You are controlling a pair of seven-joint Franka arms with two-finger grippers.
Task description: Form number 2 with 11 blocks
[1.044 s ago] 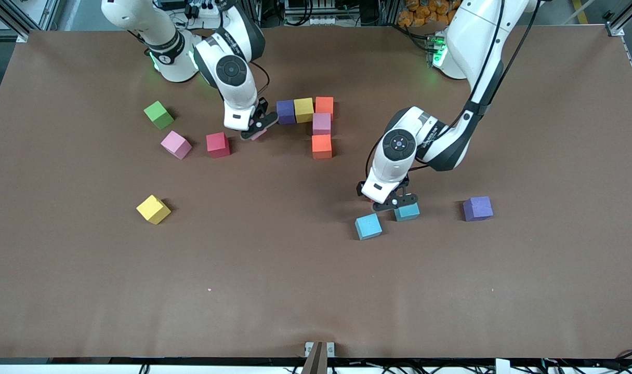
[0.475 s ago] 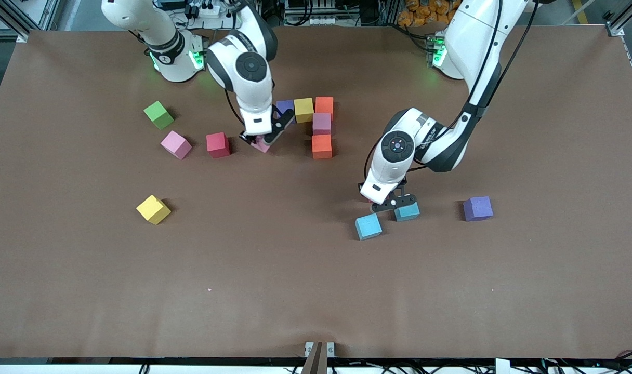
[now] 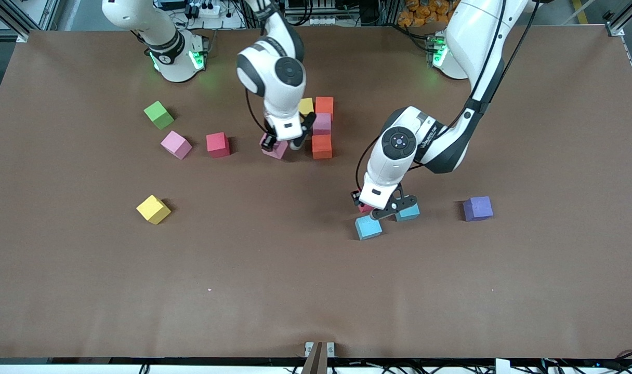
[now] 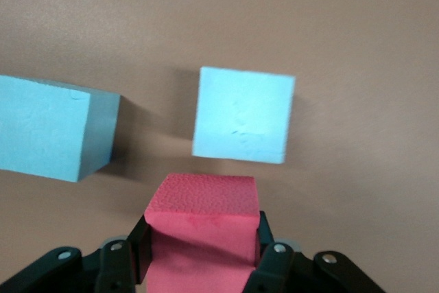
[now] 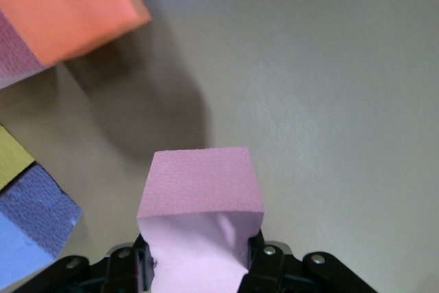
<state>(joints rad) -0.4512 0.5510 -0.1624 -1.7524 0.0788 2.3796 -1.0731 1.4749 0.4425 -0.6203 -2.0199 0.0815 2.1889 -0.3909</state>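
My left gripper point(image 3: 374, 206) is clamped on a red block point(image 4: 202, 224) beside the two light blue blocks point(image 3: 368, 226), and my right gripper point(image 3: 280, 146) pinches a pink block point(image 5: 200, 200) just beside the orange block point(image 3: 321, 146). The partial number 2 point(image 3: 320, 124) runs toward the front camera from its yellow-orange bar. Bare table point(image 3: 274, 270) lies open nearer the camera.

We see a pink block point(image 5: 200, 197) and a red block point(image 4: 200, 221) gripped; two blue blocks point(image 3: 368, 227) sit together; yellow point(image 3: 153, 209), pink, red lie scattered.
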